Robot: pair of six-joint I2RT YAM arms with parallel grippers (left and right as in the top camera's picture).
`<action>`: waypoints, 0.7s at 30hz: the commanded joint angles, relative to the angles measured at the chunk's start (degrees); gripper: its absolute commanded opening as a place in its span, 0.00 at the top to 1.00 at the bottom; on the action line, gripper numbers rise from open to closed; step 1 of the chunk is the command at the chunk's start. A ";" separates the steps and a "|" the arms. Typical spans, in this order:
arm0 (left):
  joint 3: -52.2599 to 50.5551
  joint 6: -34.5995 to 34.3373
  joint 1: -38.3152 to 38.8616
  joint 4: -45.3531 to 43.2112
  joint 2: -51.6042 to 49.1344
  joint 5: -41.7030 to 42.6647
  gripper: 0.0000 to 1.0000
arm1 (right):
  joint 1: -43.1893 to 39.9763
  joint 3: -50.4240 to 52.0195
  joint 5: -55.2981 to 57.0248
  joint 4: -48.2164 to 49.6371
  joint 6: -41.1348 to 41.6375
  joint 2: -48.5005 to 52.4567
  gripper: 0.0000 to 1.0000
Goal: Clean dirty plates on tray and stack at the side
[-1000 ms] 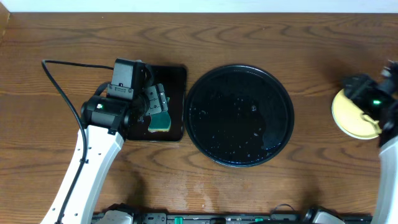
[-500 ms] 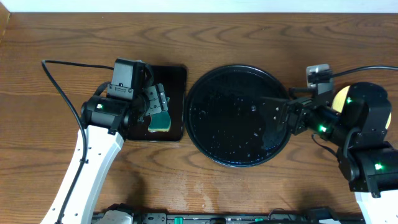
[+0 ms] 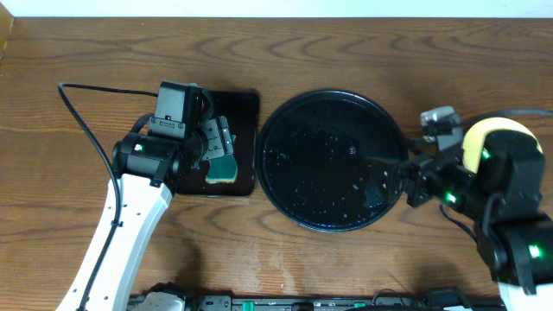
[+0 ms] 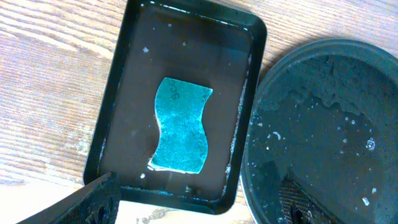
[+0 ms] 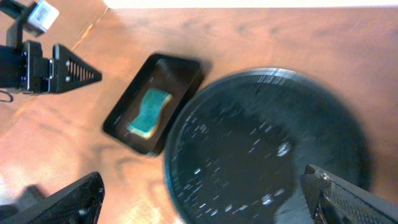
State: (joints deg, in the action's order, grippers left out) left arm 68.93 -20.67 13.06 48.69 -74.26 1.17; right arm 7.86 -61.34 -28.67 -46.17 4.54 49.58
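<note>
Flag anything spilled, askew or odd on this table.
Droplets speckle the floor of the round black tray, and a few dot the rectangular tray around the teal sponge. Nothing looks tipped or broken.

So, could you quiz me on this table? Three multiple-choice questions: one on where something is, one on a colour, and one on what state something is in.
1. Where does the sponge lie?
A. on the bare wood
B. in the small rectangular tray
C. held up in the air

2. What colour is the sponge's upper face?
A. red
B. teal
C. white

3. How is the right gripper?
A. shut on the sponge
B. shut tight and empty
C. open, holding nothing

Answers: 1 B, the left wrist view shows it lying flat inside that tray. 2 B, it shows blue-green in every view. 3 C, its fingers stand wide apart at the lower corners of the right wrist view, gripping nothing.
</note>
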 commanded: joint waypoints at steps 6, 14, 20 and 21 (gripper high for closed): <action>1.27 0.72 -0.24 0.13 0.07 -0.11 0.18 | -0.31 7.61 15.98 1.66 -4.66 -15.13 0.01; 1.27 0.70 -0.24 0.13 0.07 -0.11 0.17 | -2.89 24.52 16.46 5.05 -4.66 -34.07 0.01; 1.27 0.70 -0.24 0.15 0.07 -0.11 0.18 | -5.81 39.63 16.20 16.70 -3.48 -45.29 0.01; 1.27 0.72 -0.24 0.15 0.07 -0.11 0.18 | -5.99 41.97 16.20 18.88 -2.80 -46.86 0.01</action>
State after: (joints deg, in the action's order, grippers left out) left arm 68.93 -20.67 13.06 48.69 -74.26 1.17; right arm 2.87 -24.34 -12.97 -30.15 0.82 6.37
